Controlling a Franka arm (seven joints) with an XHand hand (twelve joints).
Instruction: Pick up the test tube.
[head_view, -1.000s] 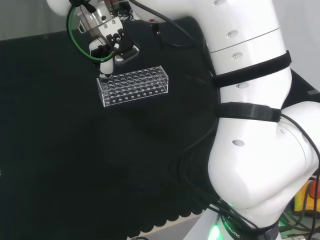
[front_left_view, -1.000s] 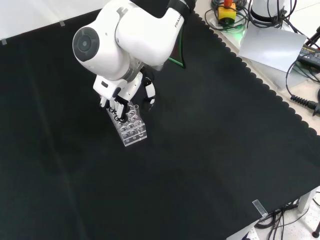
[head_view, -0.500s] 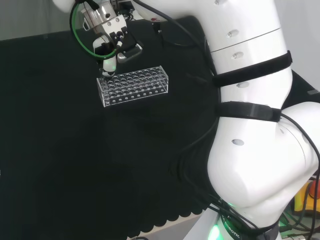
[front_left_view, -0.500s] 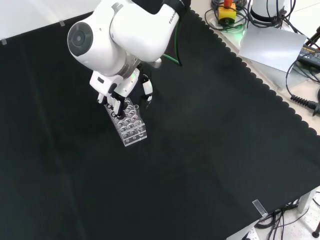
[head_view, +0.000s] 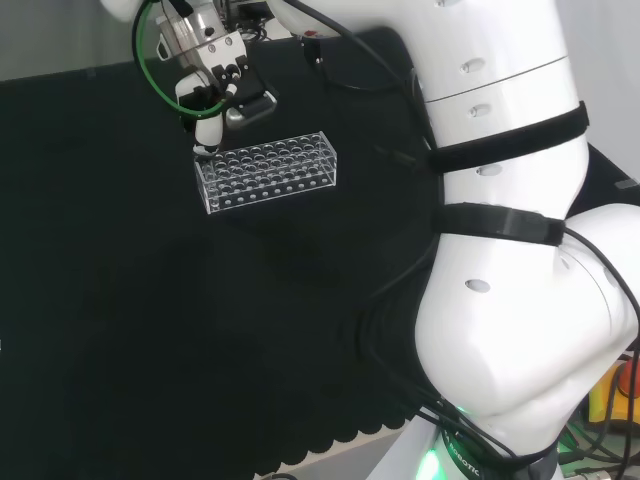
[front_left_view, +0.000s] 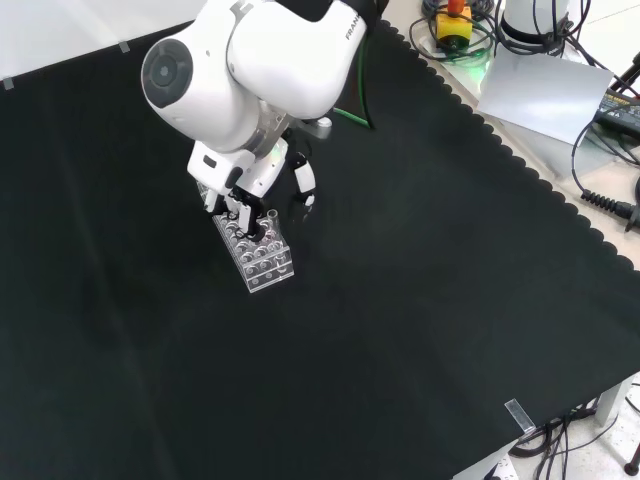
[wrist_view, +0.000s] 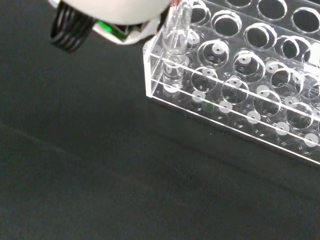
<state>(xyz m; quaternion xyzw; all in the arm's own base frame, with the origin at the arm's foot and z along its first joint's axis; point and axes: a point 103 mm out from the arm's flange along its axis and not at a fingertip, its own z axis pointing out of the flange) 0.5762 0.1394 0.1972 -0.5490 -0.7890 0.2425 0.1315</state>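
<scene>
The hand (head_view: 210, 85) hovers over the left end of the clear rack (head_view: 268, 172) in the head view, its fingers bunched downward around the top of the test tube (wrist_view: 176, 40). From where I stand it looks like a pinch on the tube's upper part, though the contact itself is hard to make out. The tube stands upright in a corner hole of the rack, and in the wrist view its lower end sits well down inside the rack frame. So I'd call this the grasp stage, with the lift not yet done.

Next comes a straight pull upward, I think, since the tube has to clear its hole without dragging the rack along or tipping it.

The tube is a slim clear cylinder, smooth and glossy. The rack is clear plastic too, a long block of tiers drilled with rows of round holes, and it sits on the matte black cloth (front_left_view: 420, 300).
</scene>
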